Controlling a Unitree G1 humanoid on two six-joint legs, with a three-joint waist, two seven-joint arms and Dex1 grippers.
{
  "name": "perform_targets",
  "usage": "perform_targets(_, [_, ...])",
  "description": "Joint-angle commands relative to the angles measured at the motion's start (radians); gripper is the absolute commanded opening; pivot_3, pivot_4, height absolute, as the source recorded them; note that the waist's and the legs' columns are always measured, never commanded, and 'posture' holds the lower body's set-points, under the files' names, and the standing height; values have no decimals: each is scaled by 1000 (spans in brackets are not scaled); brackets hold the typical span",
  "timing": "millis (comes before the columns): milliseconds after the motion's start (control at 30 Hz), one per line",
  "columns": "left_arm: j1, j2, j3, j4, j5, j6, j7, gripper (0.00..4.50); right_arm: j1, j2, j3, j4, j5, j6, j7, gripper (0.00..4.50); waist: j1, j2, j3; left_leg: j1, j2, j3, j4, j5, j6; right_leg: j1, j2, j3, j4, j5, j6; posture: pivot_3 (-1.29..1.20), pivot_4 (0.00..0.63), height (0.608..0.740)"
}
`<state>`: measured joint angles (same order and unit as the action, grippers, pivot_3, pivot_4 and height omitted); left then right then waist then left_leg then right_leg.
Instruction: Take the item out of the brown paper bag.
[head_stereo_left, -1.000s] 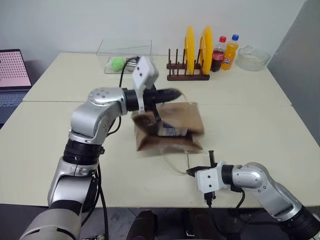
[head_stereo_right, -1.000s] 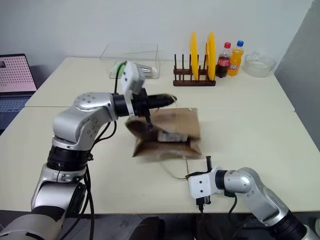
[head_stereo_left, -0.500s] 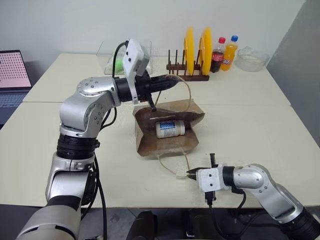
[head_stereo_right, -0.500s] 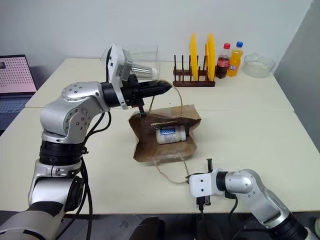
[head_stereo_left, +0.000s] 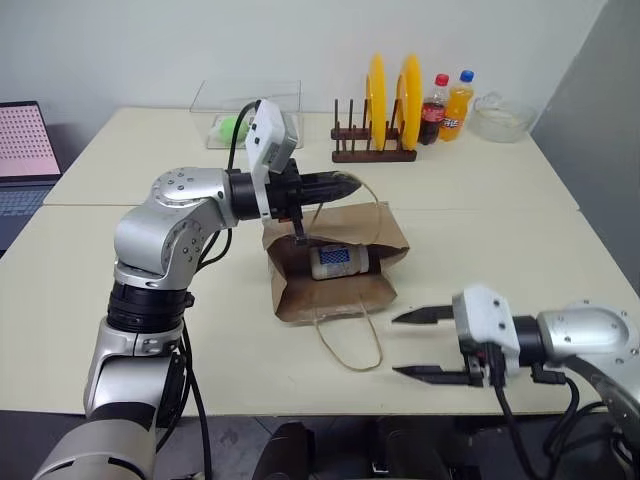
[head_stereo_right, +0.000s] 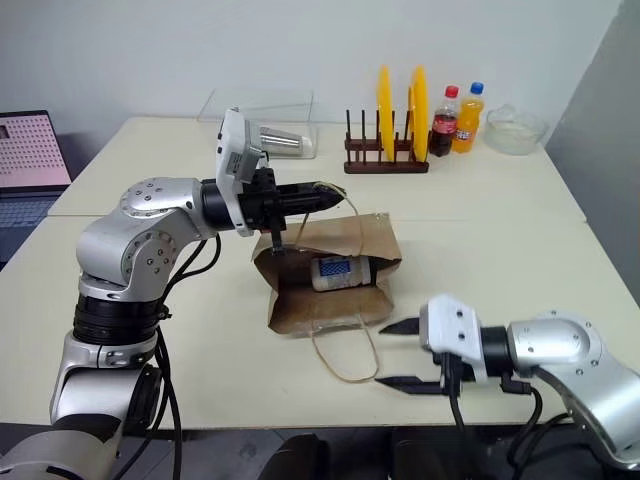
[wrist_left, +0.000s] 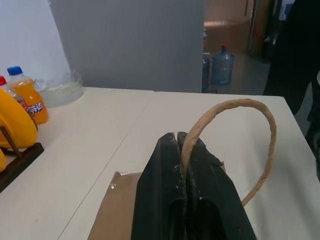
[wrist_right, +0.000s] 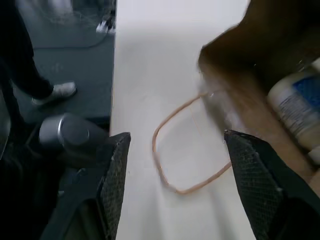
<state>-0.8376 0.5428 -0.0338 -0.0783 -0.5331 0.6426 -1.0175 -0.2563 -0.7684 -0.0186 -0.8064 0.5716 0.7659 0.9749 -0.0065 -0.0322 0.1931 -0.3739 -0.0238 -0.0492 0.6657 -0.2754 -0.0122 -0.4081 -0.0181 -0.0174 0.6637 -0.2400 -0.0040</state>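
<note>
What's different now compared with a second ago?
The right gripper let go of the bag's near handle, rose off the table and opened. The left gripper raised the far handle, opening the brown paper bag over the white bottle. Plates and drinks stayed put.

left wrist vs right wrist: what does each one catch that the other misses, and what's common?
Left wrist: the left claw shut on the bag's upper handle, the orange soda bottle, a glass bowl.
Right wrist: the open right claw, the lower handle lying loose on the table, the white bottle inside the bag, a person's shoe.
Both: the brown paper bag and the table.
</note>
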Motion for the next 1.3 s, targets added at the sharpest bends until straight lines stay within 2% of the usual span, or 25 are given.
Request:
perform_targets(33, [-33, -2, 19, -2, -7, -29, -4, 0, -170, 96, 151, 70, -132, -13, -167, 3108, -3, 0, 0, 0, 0, 0, 0, 0, 0, 0, 0, 0, 1, 0, 0, 0, 150, 740])
perform_targets(167, [-50, -8, 18, 27, 2, -46, -6, 0, -289, 168, 357, 193, -300, -70, -227, 3108, 4, 0, 0, -1, 0, -1, -1, 0, -1, -2, 0, -1, 1, 0, 0, 0, 150, 740])
perform_targets(267, [-55, -9, 15, 38, 5, -56, -8, 0, -335, 212, 437, 260, -363, -98, -236, 3108, 6, 0, 0, -8, -1, 0, 1, 3, -5, -8, 0, 0, 0, 3, -5, 0, 150, 740])
perform_targets(333, [-57, -8, 13, 42, 7, -62, -7, 0, -370, 216, 495, 322, -443, -149, -236, 3481, 4, 0, 0, -11, -1, 1, 2, 3, -5, -11, -1, 1, 1, 3, -5, 0, 150, 740])
perform_targets(433, [-56, -4, 14, 41, 7, -62, -8, 0, -411, 234, 572, 400, -566, -202, -267, 4389, 4, 0, 0, -13, -1, 1, 2, 3, -5, -12, -1, 1, 1, 3, -5, 0, 150, 740])
perform_targets(467, [-55, -2, 15, 42, 8, -63, -7, 0, -426, 237, 602, 419, -620, -221, -283, 4454, 4, 0, 0, -13, -1, 1, 2, 3, -5, -12, -1, 1, 1, 3, -5, 0, 150, 740])
perform_targets(667, [-54, -4, 13, 43, 12, -68, -4, 0, -467, 258, 707, 508, -828, -273, -302, 4454, 2, 0, 0, -12, -1, 1, 2, 3, -5, -13, 0, 1, 3, 3, -5, 0, 150, 740])
perform_targets(833, [-55, -8, 11, 43, 12, -70, -3, 0, -498, 300, 742, 599, -943, -277, -293, 4454, 0, 0, 0, -11, -1, 1, 2, 3, -4, -13, 0, 1, 4, 3, -5, 0, 150, 740])
perform_targets(1067, [-56, -13, 9, 46, 13, -75, -1, 0, -551, 323, 787, 747, -1081, -339, -263, 4454, -1, 0, 0, -10, -1, 2, 4, 3, -4, -13, 0, 2, 9, 3, -5, 0, 150, 740])
perform_targets(1300, [-54, -13, 6, 51, 19, -87, -2, 0, -571, 370, 775, 886, -1129, -398, -235, 4454, -8, 0, 0, -8, -1, 2, 4, 3, -4, -13, 0, 3, 11, 3, -6, 0, 150, 740])
